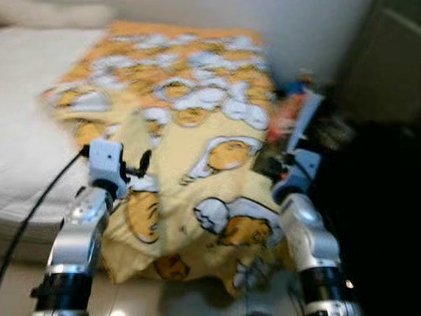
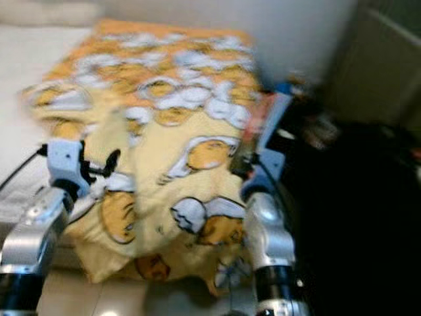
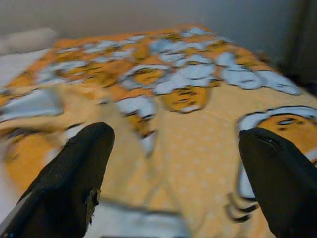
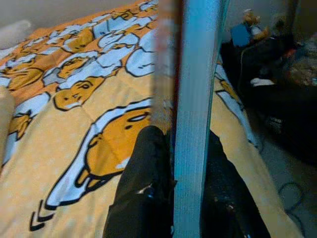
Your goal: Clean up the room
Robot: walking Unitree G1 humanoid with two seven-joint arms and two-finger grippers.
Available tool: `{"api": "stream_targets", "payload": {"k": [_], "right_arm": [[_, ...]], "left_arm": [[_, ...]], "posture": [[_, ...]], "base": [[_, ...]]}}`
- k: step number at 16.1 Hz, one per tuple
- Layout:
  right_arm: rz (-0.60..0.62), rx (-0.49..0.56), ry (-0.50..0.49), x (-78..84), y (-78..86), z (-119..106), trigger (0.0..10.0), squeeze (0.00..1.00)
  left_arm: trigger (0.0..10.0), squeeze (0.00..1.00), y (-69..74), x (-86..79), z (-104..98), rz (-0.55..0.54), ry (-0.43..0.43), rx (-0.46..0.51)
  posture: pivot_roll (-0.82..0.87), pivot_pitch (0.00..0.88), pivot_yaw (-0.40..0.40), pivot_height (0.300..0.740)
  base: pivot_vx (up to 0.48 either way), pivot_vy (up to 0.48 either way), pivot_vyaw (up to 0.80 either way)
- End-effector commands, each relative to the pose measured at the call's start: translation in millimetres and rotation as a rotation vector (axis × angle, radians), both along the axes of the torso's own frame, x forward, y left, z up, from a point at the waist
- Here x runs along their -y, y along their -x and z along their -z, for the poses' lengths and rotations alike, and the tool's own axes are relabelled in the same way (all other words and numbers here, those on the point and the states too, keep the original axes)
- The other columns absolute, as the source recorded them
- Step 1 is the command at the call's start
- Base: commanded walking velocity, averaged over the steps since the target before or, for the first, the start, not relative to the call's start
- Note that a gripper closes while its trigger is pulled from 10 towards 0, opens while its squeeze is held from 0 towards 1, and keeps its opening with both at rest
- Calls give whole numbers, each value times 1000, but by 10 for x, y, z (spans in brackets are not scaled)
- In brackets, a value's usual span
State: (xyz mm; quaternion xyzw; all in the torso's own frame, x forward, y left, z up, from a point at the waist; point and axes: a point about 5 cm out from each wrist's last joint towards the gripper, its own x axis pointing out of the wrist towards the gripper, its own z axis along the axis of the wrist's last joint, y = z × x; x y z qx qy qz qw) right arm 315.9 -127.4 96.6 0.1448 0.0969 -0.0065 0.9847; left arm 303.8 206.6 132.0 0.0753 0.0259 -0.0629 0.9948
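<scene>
Right tool (image 1: 284, 164) pinches a book (image 1: 302, 122), long axis toward 1 o'clock over the blanket (image 1: 197, 118); left tool (image 3: 173, 163) is spread.

1. I see a yellow-orange blanket (image 1: 197, 131) printed with white-and-orange egg cartoons, spread over the bed and hanging off its near edge, just ahead of both grippers.
2. My right gripper (image 4: 183, 163) is clamped on a thin, flat book (image 4: 195, 99), blue-grey with a reddish edge, standing edge-on and rising out of the fingers above the blanket's right side.
</scene>
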Motion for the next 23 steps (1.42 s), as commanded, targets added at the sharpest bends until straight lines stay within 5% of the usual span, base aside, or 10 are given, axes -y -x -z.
{"api": "stream_targets", "payload": {"k": [1, 23], "right_arm": [[36, 41, 21, 97, -33, -74, 10000, 0], [-20, 69, 78, 10, -57, -63, 10000, 0]], "left_arm": [[10000, 1000, -16, 78, -11, 33, 2, 3], [10000, 1000, -27, 122, -40, 68, -10, 14]], "posture": [[80, 0, 7, 740], [101, 0, -6, 740]], "base": [[0, 371, -800], [0, 385, -513]]}}
